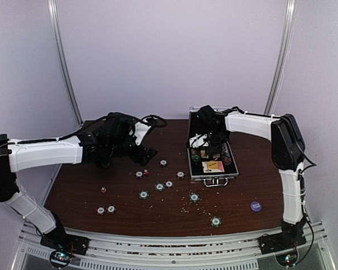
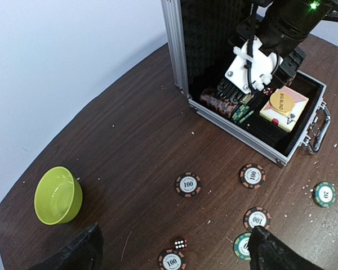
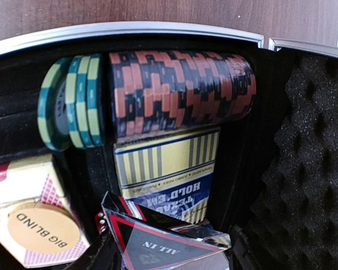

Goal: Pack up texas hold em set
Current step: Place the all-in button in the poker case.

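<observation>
The silver briefcase [image 1: 213, 175] lies open at the back right, lid up, and also shows in the left wrist view [image 2: 236, 130]. My right gripper [image 1: 211, 147] is inside it, shut on a clear triangular "ALL IN" plaque [image 3: 158, 244] above a Texas Hold'em deck box [image 3: 163, 169]. A row of black-orange chips [image 3: 180, 93] and green chips [image 3: 73, 101] fills the slot behind. A "BIG BLIND" button [image 3: 42, 228] lies on a red deck box. My left gripper [image 2: 172, 250] is open and empty above the table, over a red die [image 2: 180, 244] and a 100 chip [image 2: 172, 261].
Loose chips lie scattered across the table, among them ones at mid table [image 1: 143, 194], [image 1: 194, 197] and near the front [image 1: 216, 221]. A purple round disc [image 1: 256, 206] lies front right. A lime-green bowl [image 2: 57, 195] sits left of the chips. Crumbs speckle the wood.
</observation>
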`<action>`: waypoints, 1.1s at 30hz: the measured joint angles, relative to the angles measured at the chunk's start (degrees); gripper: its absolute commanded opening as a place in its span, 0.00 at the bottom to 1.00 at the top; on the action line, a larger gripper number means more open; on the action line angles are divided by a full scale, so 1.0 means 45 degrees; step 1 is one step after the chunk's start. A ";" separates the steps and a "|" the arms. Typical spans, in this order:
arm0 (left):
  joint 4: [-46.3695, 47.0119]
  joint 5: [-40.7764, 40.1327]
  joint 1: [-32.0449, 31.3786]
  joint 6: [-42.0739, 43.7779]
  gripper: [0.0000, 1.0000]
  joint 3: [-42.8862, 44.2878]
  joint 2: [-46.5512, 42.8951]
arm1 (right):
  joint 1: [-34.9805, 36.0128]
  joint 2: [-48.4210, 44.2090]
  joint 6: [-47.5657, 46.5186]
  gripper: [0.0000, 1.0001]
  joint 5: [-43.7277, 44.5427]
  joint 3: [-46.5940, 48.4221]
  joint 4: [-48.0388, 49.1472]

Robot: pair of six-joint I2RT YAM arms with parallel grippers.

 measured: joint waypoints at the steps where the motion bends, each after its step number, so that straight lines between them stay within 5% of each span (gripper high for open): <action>1: -0.0024 0.0000 0.0000 0.0000 0.91 0.0005 0.0000 | 0.0000 0.0068 0.0000 0.55 0.0034 0.0010 0.0078; 11: -0.0107 0.0000 0.0000 0.0005 0.91 0.0024 -0.0262 | -0.0063 0.0651 0.0024 0.58 0.0243 0.0170 0.0267; 17: -0.0189 0.0005 0.0000 0.0005 0.91 0.0073 -0.0282 | -0.0102 0.0656 0.0053 0.70 0.0243 0.0175 0.0301; 33: -0.0267 0.0005 0.0000 0.0034 0.91 0.0141 -0.0282 | -0.0049 0.0563 0.0427 0.71 0.0223 0.0102 0.0306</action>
